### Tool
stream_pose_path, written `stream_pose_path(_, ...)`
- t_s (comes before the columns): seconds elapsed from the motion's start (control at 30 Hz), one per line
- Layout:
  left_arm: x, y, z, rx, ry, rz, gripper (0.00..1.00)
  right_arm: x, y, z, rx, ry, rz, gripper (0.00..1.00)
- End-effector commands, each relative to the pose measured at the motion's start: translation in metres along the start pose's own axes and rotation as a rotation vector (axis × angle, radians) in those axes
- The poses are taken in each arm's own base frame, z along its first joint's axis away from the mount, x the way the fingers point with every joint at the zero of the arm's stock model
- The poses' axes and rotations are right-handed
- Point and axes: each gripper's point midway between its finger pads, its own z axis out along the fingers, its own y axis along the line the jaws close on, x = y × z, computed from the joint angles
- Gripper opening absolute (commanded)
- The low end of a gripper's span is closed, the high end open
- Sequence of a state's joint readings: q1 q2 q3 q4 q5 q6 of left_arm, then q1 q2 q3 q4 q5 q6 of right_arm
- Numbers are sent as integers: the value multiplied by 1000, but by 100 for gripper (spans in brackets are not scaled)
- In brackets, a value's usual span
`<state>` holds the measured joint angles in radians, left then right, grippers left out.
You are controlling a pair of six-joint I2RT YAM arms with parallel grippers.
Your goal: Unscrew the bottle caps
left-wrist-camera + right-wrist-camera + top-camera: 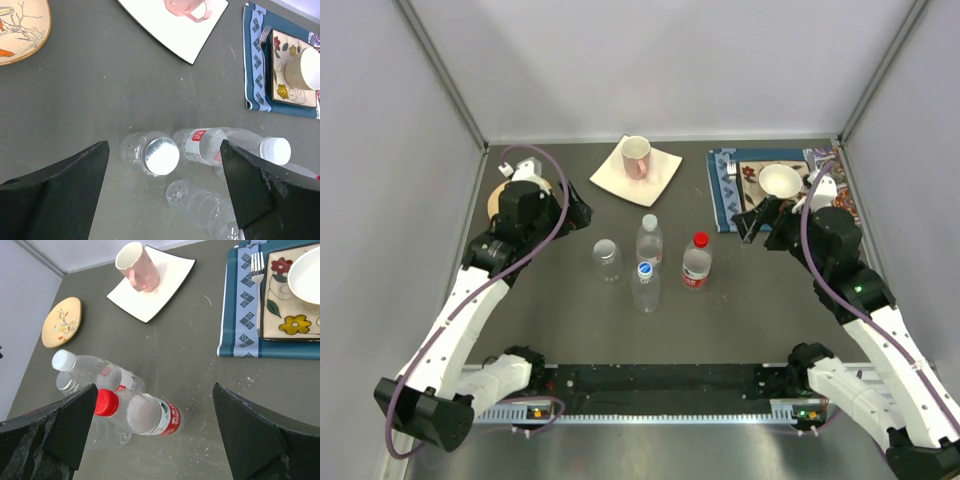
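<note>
Centre frame on the worktop (570, 330): four bottles (649, 243), caps (700, 239) on. Left hand (582, 213) and right hand (748, 225) spread, empty. Judged approach step; next likely: brace one bottle, pinch its cap.

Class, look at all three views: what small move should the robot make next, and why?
Probably move the right gripper to the red-capped bottle to grip it: its jaws stand open, and that bottle's body lies between them in the right wrist view. The cap looks still screwed on, and the gripper holds nothing.
</note>
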<state>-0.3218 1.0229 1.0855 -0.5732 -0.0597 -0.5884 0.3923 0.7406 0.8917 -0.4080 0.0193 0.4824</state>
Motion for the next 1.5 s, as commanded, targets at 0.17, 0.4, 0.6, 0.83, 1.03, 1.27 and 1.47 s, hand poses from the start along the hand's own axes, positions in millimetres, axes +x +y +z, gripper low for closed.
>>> stream_pose_path(0.17, 3, -14, -7, 125, -15, 75, 99, -45, 13, -20, 53, -79, -186, 99)
stream_pose_path(0.4, 6, -6, -6, 89, -17, 76, 99, -57, 13, -4, 284, -88, -329, 99)
stream_pose_path(0.6, 8, -4, -11, 117, -67, 77, 99, -20, 62, 8, -36, 4, -301, 99)
stream_pose_path(0.83, 10, -2, -14, 127, -82, 82, 99, 11, 82, 21, -137, 105, -259, 97)
stream_pose_path(1.03, 14, -2, -12, 131, -69, 81, 98, 31, 92, 29, -158, 156, -289, 90)
stream_pose_path(1.27, 12, 0, -15, 132, -90, 89, 98, 60, 83, 38, -137, 227, -292, 77)
stream_pose_path(1.47, 16, 3, -13, 127, -85, 87, 98, 80, 77, 45, -123, 274, -303, 73)
